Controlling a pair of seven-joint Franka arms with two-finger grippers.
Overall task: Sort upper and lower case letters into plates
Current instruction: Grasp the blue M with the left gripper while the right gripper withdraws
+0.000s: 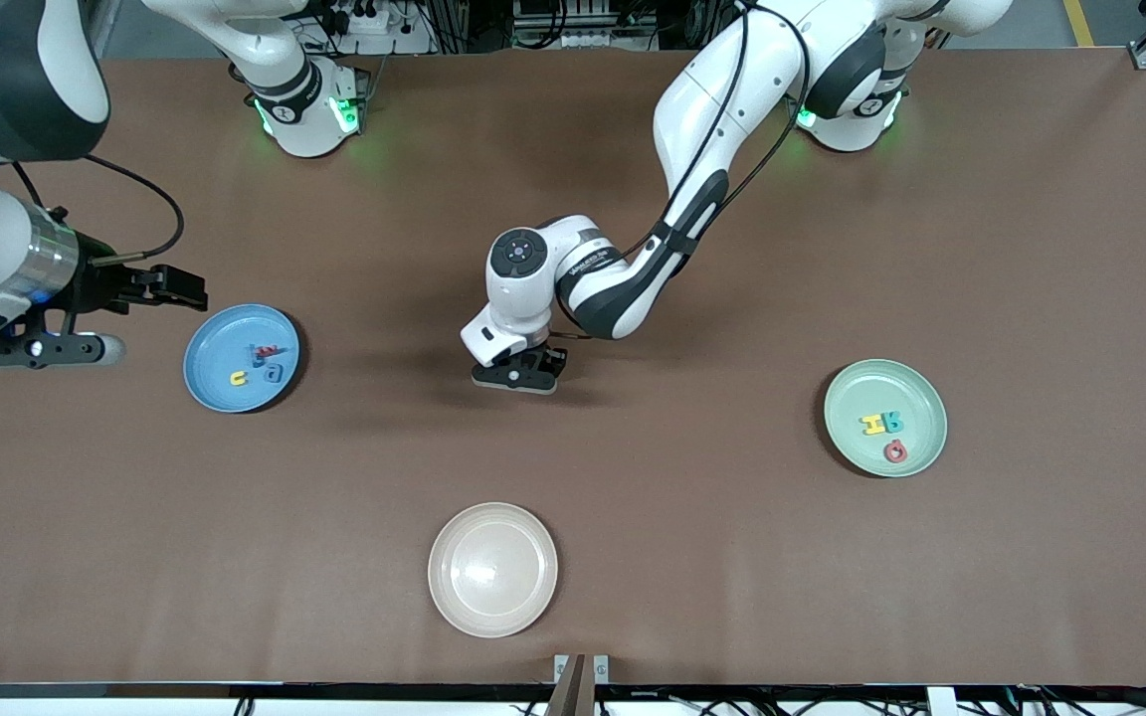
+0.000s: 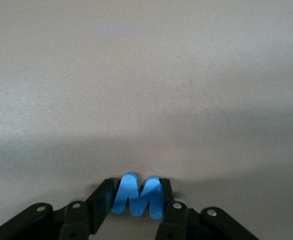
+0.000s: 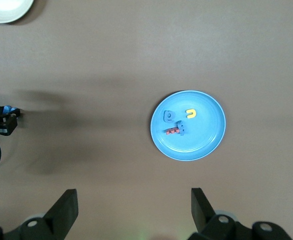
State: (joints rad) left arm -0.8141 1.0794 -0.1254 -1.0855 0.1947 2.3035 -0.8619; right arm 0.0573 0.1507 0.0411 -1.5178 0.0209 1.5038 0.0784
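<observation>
We saw left claw [image 2: 136, 212] clenched on blue M [image 2: 138, 196] at worktop [image 1: 732, 557] centre — capital, presumably bound for mint plate [image 1: 921, 390]; right claw [image 3: 134, 207] waited, released, near blue plate [image 3: 211, 107].

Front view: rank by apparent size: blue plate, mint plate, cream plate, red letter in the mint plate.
1. Cream plate, slightly largest, though it sits nearest the camera, so that may be perspective.
2. Blue plate and mint plate: look alike, no ranking.
3. Red letter, far smallest.
</observation>
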